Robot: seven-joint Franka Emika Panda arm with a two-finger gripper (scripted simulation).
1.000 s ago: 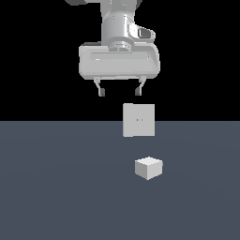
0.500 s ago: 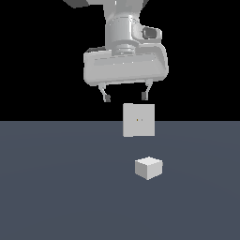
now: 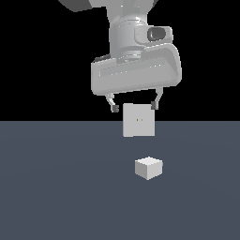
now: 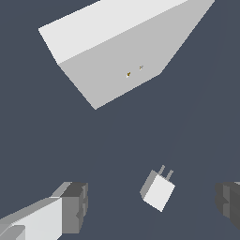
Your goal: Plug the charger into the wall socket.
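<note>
White-grey robot gripper (image 3: 134,106) hangs high in your exterior view, jaws spread wide, nothing held. Flat upright white square socket plate (image 3: 138,120) stands just below fingertips, two tiny holes at centre. Small plain white cube charger (image 3: 148,168) rests on dark grey floor (image 3: 56,187), nearer camera, apart from plate. Wrist view: you see charger (image 4: 158,190) between spread fingers (image 4: 74,206), two prongs aimed toward socket plate (image 4: 117,70).
</note>
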